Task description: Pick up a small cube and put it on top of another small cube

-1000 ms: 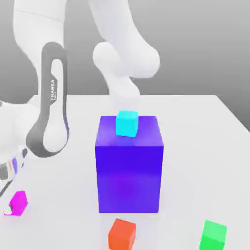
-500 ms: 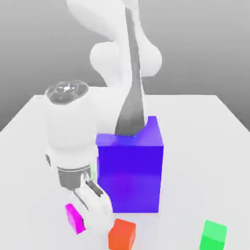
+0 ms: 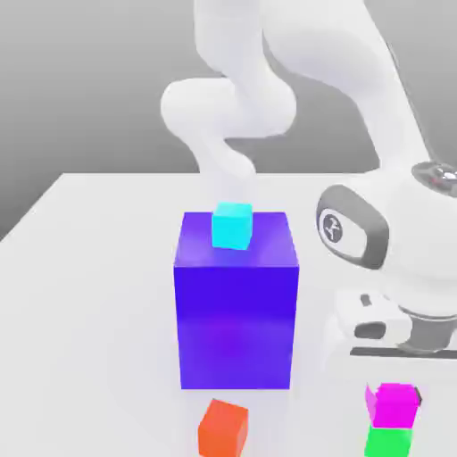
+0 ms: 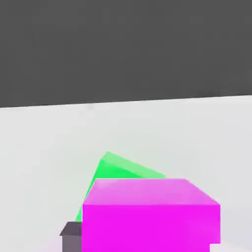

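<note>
The small magenta cube rests on top of the small green cube at the front of the exterior view's right. The two are twisted relative to each other. My gripper hangs straight down over the stack, with the white hand right above the magenta cube. In the hand view the magenta cube is very close, and a corner of the green cube sticks out from under it.
A big blue-purple cube stands mid-table with a cyan cube on its top. An orange cube lies in front of it. The white table stretches out on the exterior view's left. My arm arches over the back right.
My arm has swung from the exterior view's left to its right, carrying the magenta cube. That cube now sits on the green cube.
</note>
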`<state>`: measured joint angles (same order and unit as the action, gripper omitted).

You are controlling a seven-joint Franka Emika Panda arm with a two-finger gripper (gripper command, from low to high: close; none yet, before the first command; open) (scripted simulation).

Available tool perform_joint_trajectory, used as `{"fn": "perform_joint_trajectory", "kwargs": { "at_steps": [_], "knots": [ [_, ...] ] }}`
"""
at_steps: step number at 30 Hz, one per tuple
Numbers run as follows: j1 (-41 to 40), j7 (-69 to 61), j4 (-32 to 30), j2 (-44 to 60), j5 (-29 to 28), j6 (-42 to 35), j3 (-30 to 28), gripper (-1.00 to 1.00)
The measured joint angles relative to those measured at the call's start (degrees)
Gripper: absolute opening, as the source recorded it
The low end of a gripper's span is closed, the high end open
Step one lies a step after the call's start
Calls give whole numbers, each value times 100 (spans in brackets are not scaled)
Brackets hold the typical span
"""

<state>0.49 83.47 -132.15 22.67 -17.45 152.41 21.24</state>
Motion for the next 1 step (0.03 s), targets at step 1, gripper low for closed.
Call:
{"fn": "perform_joint_trajectory", "kwargs": {
  "at_steps": [1],
  "knots": [
    [0,0,0,0,0,0,0,100]
  ]
}}
